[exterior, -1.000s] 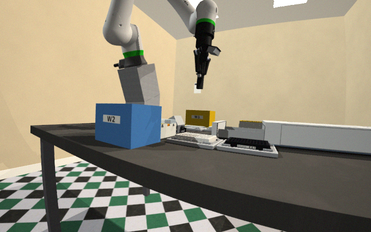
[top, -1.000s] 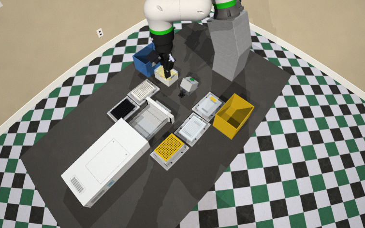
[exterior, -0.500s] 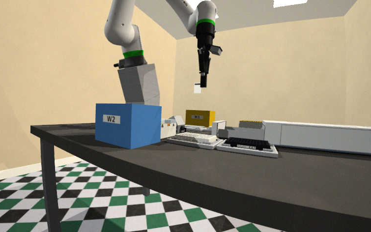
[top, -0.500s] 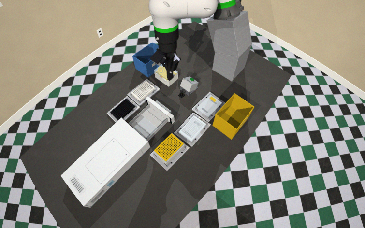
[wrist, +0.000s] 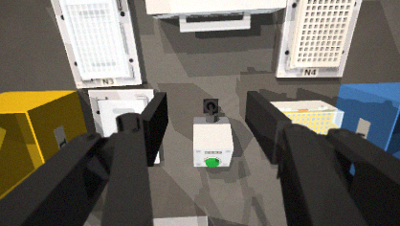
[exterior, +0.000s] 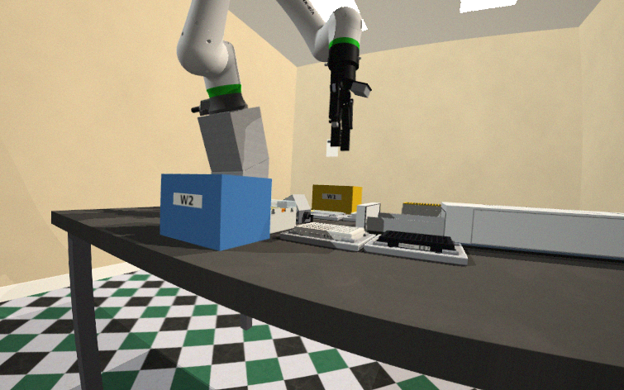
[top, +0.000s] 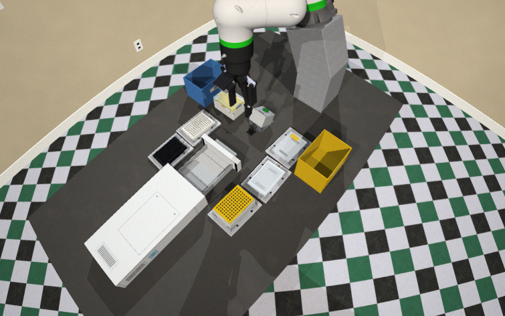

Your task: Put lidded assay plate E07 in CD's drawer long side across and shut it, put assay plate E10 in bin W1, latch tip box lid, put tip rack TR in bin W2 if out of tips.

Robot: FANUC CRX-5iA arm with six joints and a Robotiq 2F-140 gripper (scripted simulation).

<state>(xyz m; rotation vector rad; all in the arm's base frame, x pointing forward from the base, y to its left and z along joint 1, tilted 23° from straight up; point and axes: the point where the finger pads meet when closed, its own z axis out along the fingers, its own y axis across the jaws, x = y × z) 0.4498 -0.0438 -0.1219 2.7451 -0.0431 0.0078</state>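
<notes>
Dark surface (wrist: 191, 72) fills the wrist view. Nearest, the pincer (wrist: 207, 120) hangs half open and empty. Straight below, in the frame's centre, sits the green key (wrist: 211, 162) on its white box; the tip box (wrist: 310, 117) lies centre-right. Whether its lid is latched is hard to tell.

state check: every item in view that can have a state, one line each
pincer: open, holding nothing, high above the green key
cooler drawer: pulled out, no plate inside
black plate: on its deck spot, no lid
clear plate: on N3, not binned
green key: unlit
yellow bin: upright, nothing visible inside
blue bin: upright
tip box: level on the bench; latch cannot be judged
</notes>
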